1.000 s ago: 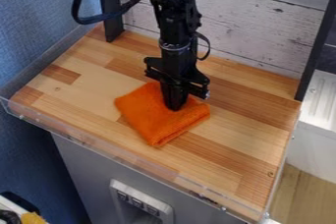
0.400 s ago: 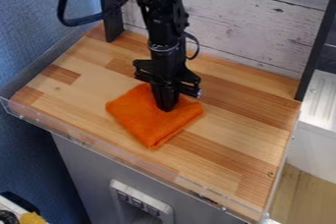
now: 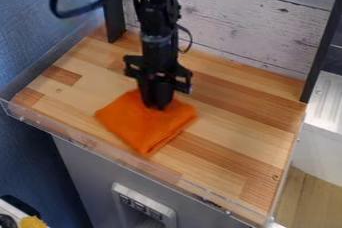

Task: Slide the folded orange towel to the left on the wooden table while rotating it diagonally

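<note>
Cloth lying directly beneath the tool, left of centre on the table.
We are seeing the tool standing narrow against its upper part, though we cannot tell whether it is pinching fabric; the cloth is spreading lower, nearly square, one corner pointing toward the frame's bottom.

Orange cloth, brown-striped wood surface, textured blue wall

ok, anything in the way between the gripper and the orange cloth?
Nothing visible. The gripper meets the folded orange cloth directly, near its back corner, with the cloth on the wooden counter.
</note>
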Controlling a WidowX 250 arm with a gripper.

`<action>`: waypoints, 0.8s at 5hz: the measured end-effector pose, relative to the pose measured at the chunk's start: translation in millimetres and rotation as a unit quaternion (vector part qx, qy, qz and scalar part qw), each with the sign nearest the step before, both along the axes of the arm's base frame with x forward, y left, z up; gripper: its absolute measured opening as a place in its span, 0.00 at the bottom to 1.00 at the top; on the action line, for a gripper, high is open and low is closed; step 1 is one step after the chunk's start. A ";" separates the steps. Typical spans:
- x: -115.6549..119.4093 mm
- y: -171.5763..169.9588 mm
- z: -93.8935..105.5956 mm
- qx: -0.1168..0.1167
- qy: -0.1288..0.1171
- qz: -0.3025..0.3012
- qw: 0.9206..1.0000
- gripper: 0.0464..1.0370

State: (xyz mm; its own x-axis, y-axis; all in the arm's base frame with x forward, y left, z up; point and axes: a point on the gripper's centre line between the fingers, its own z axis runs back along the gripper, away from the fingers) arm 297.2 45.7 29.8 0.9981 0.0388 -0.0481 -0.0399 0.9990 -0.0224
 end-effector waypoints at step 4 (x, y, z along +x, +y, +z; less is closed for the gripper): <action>-19.7 43.8 55.4 0.011 -0.041 -0.009 0.999 0.96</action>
State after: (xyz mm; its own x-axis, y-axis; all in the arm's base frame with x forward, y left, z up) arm 277.5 89.4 85.2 0.9992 0.0211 0.0348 -0.0209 0.9998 -0.0034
